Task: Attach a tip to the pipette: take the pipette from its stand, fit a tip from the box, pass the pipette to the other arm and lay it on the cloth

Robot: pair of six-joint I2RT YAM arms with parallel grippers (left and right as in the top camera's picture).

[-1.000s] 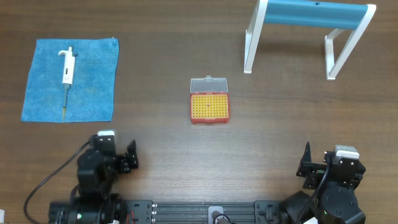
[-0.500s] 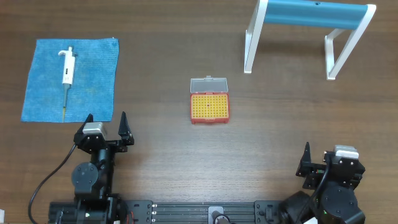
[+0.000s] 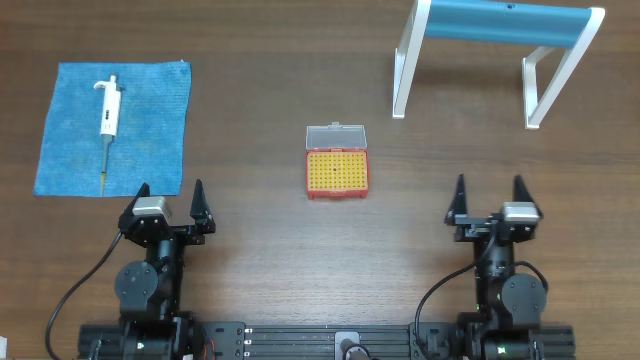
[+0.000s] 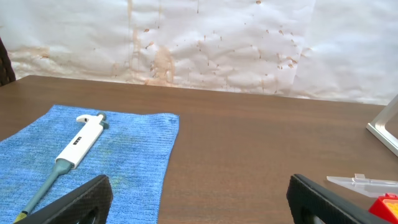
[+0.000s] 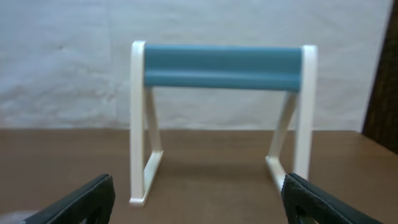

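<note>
**Pipette on cloth, both grippers empty**

Pipette (image 3: 108, 112) w/ yellow tip lies flat on the blue cloth (image 3: 150, 140), ahead of the left gripper (image 3: 169, 190) and a bit to its left, well apart. Left jaws are spread wide, holding nothing. Right gripper (image 3: 489, 186) is likewise spread and empty; the blue-barred stand (image 3: 500, 22) faces it, far ahead. Tip box (image 3: 337, 172), lid open, sits btwn the two grippers, fwd of both.

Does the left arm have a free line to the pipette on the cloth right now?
Probably yes: the left claw stands open near the cloth, and nothing lies between it and the pipette.
</note>
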